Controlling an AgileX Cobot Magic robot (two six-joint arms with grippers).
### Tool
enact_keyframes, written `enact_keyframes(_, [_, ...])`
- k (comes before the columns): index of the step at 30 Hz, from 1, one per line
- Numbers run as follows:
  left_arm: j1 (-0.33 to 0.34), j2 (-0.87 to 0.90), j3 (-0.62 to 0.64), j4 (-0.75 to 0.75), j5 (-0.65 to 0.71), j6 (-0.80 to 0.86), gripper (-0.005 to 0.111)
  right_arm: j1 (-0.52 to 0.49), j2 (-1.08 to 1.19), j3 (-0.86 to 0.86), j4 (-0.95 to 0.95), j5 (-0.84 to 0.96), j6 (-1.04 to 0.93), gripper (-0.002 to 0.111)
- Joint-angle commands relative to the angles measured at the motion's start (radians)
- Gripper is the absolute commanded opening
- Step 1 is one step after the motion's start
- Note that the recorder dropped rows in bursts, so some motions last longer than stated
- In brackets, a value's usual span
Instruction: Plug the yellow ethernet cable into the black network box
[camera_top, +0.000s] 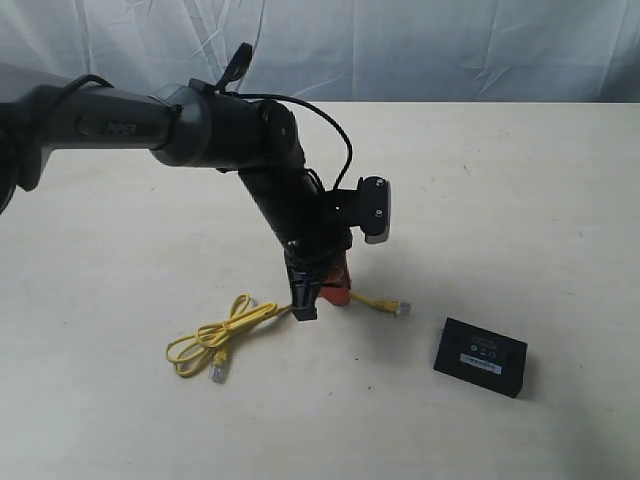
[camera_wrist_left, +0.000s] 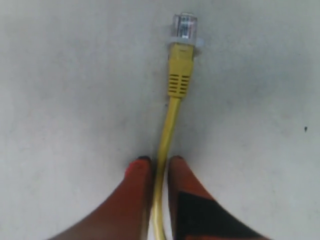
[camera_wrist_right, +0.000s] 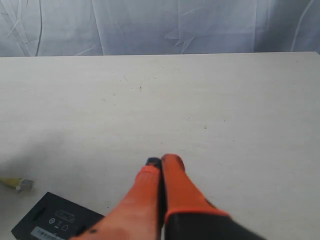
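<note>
Pale table (camera_top: 500, 170), white drape (camera_top: 420, 50) behind: left claw (camera_wrist_left: 156, 162) pinches the cable (camera_wrist_left: 172, 115) a little behind its plug (camera_wrist_left: 185, 25), right claw (camera_wrist_right: 161, 162) hovers shut and empty near the box (camera_wrist_right: 55, 220)

A pale tabletop (camera_top: 500, 180) is seen. The yellow ethernet cable (camera_top: 235, 325) is laid on it, loosely looped at one end and stretched out to a clear plug (camera_top: 403, 307) at the other. The black network box (camera_top: 481, 356) is set flat near that plug, not touching it.
</note>
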Motion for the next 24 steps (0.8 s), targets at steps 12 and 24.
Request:
enact_keyframes(12, [-0.003, -0.04, 0.004, 0.125, 0.005, -0.063, 0.0, 0.002, -0.005, 0.002, 0.0, -0.01, 0.0, -0.001])
enact_keyframes(24, [-0.003, -0.04, 0.004, 0.128, 0.003, -0.071, 0.0, 0.002, -0.005, 0.002, -0.011, -0.13, 0.0, -0.001])
